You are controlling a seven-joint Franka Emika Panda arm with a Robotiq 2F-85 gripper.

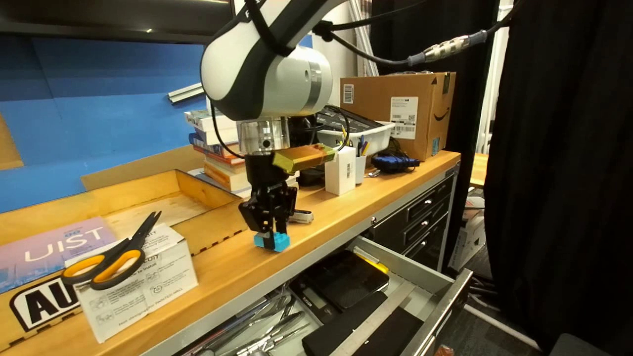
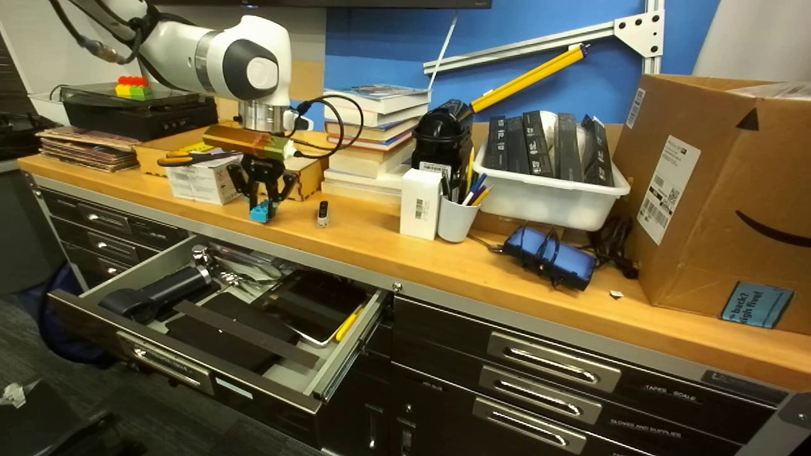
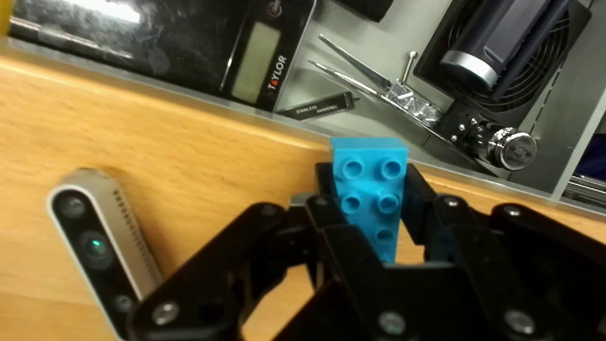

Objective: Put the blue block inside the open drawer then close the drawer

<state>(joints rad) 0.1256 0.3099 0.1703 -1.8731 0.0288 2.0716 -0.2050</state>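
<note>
Arm [image 1: 277, 79]: rounded white shells [image 1: 232, 52], black inlays [image 1: 241, 96] and a silver band [image 1: 315, 84]. Cables [image 1: 266, 33]: black, with a metallic connector [image 1: 447, 48]. Wrist collar [image 1: 257, 136]: bright metal. Wrist block [image 1: 304, 157]: oblong, amber to yellow. Gripper [image 3: 369, 192]: black, angular linkages [image 3: 352, 265], exposed round screws [image 3: 165, 312].

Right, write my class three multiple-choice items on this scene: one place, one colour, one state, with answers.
1. Where are the scissors?
A) On the books B) Atop a white box C) In the pen cup

2. What colour is the block in the gripper?
A) Light blue B) Red C) Yellow

3. How is the drawer holding the TAYLOR-marked device?
A) Shut B) Lifted out C) Open

1 B: they lie across its top.
2 A: plain in the wrist view.
3 C: its contents show in both exterior views.
</note>
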